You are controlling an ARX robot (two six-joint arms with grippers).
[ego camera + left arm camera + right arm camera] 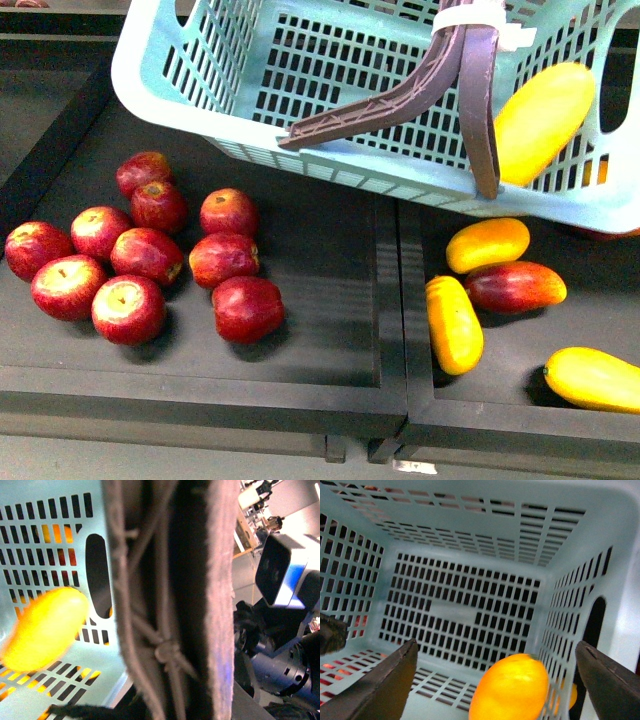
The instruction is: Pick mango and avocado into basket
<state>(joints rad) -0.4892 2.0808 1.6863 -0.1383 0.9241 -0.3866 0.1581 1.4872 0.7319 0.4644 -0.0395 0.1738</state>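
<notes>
Mango (509,687) blurred, cut off, in slotted plastic basket (445,607). Right gripper (496,648) fingers wide apart. Left gripper in view: ribbed fingers at the basket's near wall.

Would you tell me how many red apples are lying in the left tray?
10 apples in the left tray: three at the back, four across the middle, three nearest the camera. The basket may hide more behind.

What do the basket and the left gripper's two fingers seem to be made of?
Basket: probably moulded plastic, pale turquoise, slightly glossy; uniform slots and rounded rim suggest it. Fingers: probably flexible brown rubber, matte; the moulded ribbing shows in the left wrist view.
</notes>
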